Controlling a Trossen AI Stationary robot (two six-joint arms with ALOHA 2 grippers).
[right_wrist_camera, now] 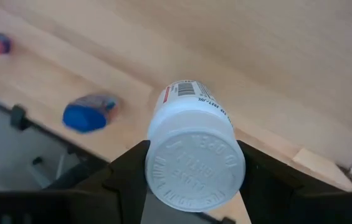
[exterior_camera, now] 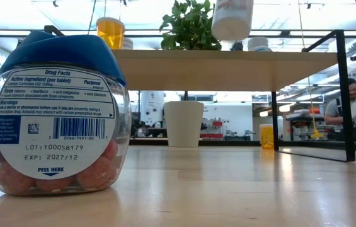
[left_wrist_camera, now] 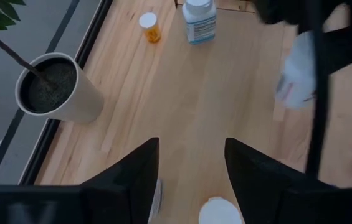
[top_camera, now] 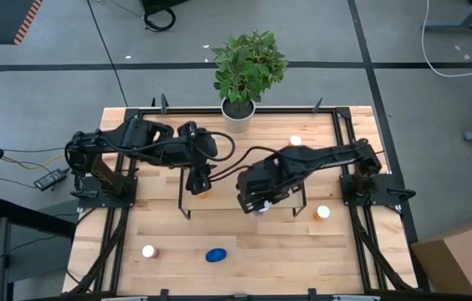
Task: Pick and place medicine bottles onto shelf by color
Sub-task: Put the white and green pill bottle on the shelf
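Observation:
My right gripper (top_camera: 257, 203) is shut on a white bottle (right_wrist_camera: 191, 134) above the light-wood shelf (exterior_camera: 228, 63). In the low view the bottle (exterior_camera: 231, 19) hangs clear of the shelf top. My left gripper (top_camera: 200, 181) is open above an orange bottle (exterior_camera: 111, 31) that stands upright on the shelf's left part. That bottle's white cap (left_wrist_camera: 219, 213) shows below and between the open fingers. The blue oval bottle (top_camera: 215, 255) and a reddish bottle (top_camera: 148, 251) lie on the table near its front edge. My right gripper pinches the white bottle's cap (right_wrist_camera: 158, 168) between its two fingers, one on each side of the cap. The fingers come from above, pointing down. The bottle hangs below them, cap up, clear of the shelf.
A white plant pot (top_camera: 237, 113) stands at the table's far edge. An orange bottle (top_camera: 322, 212) and a white-capped one (top_camera: 296, 140) stand on the table to the right. Black rails (exterior_camera: 341, 94) edge the shelf. A person (exterior_camera: 354, 107) stands beyond the table.

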